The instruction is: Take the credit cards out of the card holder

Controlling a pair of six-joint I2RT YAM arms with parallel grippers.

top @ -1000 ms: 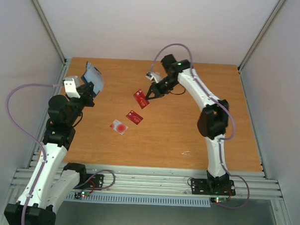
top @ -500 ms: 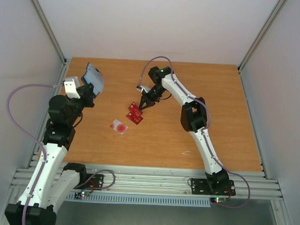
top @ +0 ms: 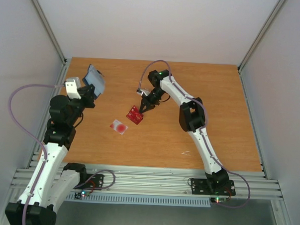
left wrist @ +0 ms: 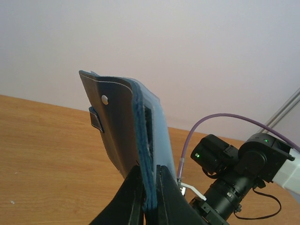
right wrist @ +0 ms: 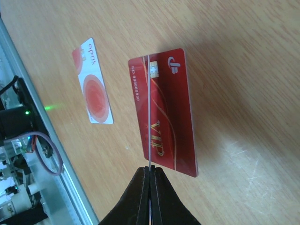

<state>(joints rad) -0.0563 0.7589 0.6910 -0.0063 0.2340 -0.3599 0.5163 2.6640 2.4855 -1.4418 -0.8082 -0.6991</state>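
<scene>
Top external: 2 cards lie out mid-worktop (top: 214, 120), a pale red-circle card (top: 118, 126) and a red card (top: 135, 116), both well off every edge w/ most bare wood to the right; the card holder (top: 95, 79) is up at left rear, near the side wall. Left wrist: left jaws clamped on the card holder's lower end, upright, pockets edge-on, so can't tell what's inside. Right wrist: right jaws pinched on a third card (right wrist: 148, 108), edge-on just above the red card, so prob. past halfway.

The navy card holder (left wrist: 117, 126) stood upright, held aloft at the far left, its blue-grey pockets showing. A red VIP card (right wrist: 171, 108) lay flat mid-table, with a thin card (right wrist: 148, 93) held edge-on over it. The pale red-circled card (right wrist: 93, 82) lay nearer, leftward.
</scene>
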